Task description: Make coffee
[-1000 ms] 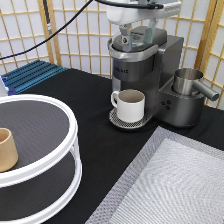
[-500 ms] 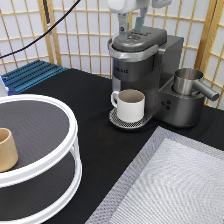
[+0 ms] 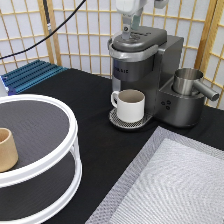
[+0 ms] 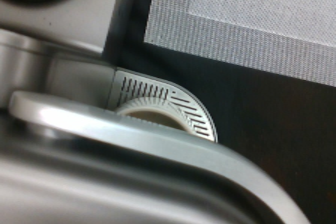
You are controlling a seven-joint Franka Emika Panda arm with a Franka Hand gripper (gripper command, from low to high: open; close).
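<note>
I see my gripper (image 3: 128, 27) at twelve o'clock, touching the closed coffee maker lid (image 3: 137, 40); finger state unclear. Mug (image 3: 131, 105) waits on the drip tray (image 4: 169, 102). Coffee pod isn't visible, presumably loaded.

My table (image 3: 90, 125) wears a black cloth. At the far side, toward the right, stands the coffee machine (image 3: 150, 65), and a cream mug (image 3: 129, 105) sits on its round drip tray (image 3: 116, 119). On the near left is a white two-tier turntable (image 3: 45, 155). A gray woven mat (image 3: 175, 185) covers the near right corner. A blue ridged mat (image 3: 30, 75) lies far left.
</note>
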